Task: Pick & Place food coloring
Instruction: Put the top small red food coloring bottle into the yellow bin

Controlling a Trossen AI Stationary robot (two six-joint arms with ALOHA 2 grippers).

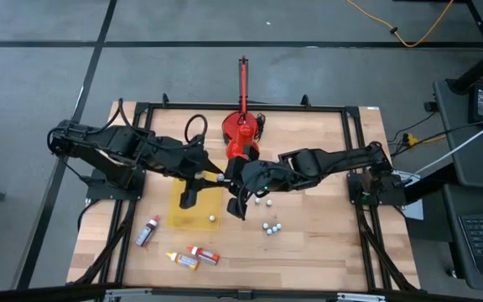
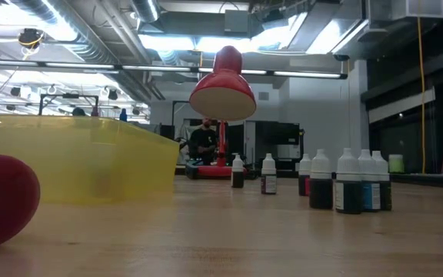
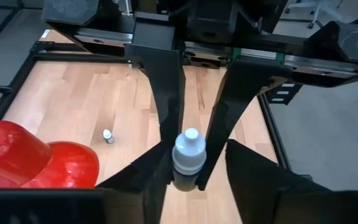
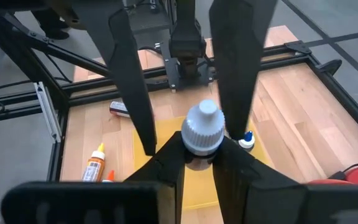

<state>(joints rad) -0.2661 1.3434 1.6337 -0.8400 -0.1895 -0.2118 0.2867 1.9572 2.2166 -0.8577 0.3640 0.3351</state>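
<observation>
A food coloring bottle (image 4: 202, 132), with a white cap and a dark body, is held in the air over the middle of the table. My right gripper (image 4: 199, 152) is shut on it. My left gripper (image 3: 194, 155) faces it from the table's left. It is open, with one finger (image 4: 135, 99) on each side of the cap. Three more food coloring bottles lie near the table's front left: a red one (image 1: 148, 231), an orange one (image 1: 183, 260) and another red one (image 1: 204, 254). Several stand upright right of centre (image 1: 271, 226). My right gripper pinches the bottle between its two fingers just below the cap (image 4: 197, 155). It comes from the table's right, slanting downward. The bottle stands upright with its cap up, lifted clear of the table. My left gripper: I cannot tell whether its fingers touch the bottle.
A yellow tray (image 1: 187, 210) lies under the two grippers, with a small bottle (image 4: 246, 140) in it. A red lamp (image 1: 240, 138) with an upright red rod (image 1: 243, 80) stands just behind them. A black frame (image 1: 355, 168) runs round the table.
</observation>
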